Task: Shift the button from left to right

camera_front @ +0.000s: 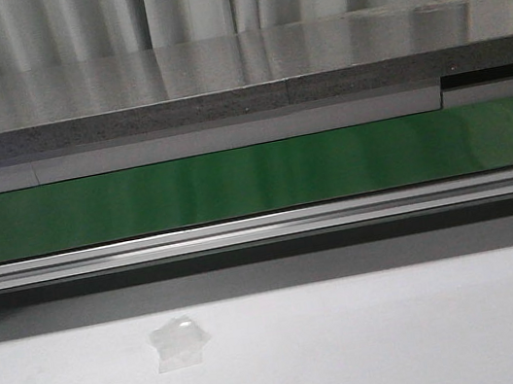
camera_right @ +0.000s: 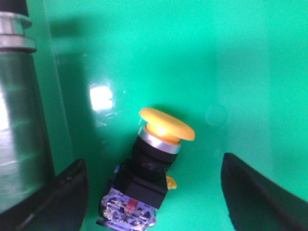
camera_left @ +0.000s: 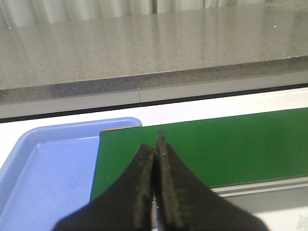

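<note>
The button lies tilted on its side on the green belt in the right wrist view. Its yellow-orange mushroom head points away from the wrist, and the dark boxy body with a red mark points toward it. My right gripper is open, with one finger on each side of the button and not touching it. My left gripper is shut and empty above the belt's end. Neither the button nor any gripper shows in the front view.
A light-blue tray sits beside the belt's end under my left gripper. A metal roller stands beside my right gripper. A grey stone counter runs behind the belt. Tape patches lie on the white table.
</note>
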Controlling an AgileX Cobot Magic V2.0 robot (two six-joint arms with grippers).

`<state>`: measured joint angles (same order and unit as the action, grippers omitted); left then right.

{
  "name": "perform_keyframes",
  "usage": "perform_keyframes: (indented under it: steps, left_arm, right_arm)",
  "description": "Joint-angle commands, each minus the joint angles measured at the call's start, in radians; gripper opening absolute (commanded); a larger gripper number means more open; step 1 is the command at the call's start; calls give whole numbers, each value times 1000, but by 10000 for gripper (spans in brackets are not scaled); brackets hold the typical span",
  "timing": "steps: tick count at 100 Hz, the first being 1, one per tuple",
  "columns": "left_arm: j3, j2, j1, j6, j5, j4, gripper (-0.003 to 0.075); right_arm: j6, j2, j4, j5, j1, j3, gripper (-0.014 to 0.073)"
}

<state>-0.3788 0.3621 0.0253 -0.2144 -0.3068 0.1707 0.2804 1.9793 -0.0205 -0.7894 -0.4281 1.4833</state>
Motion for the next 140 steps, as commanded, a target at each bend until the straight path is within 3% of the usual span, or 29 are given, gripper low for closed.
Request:
perform_keyframes:
  steps: [1,32,77,103,140]
  left_arm:
    - [-30,4,4,3,85,14,-20]
    - [-30,4,4,3,85,14,-20]
    - [-30,4,4,3,85,14,-20]
    - [-30,4,4,3,85,14,-20]
    - [-30,4,4,3,85,14,-20]
  right_arm:
    - [-5,-49,11,25,-5,39,573]
    - [-36,-105,-54,19,27,116,573]
    - [-36,-322,-90,192,297,87,571]
    - [-36,-521,-100,348,420,-120,571]
    - [-36,-924,-102,668,477,-612,571]
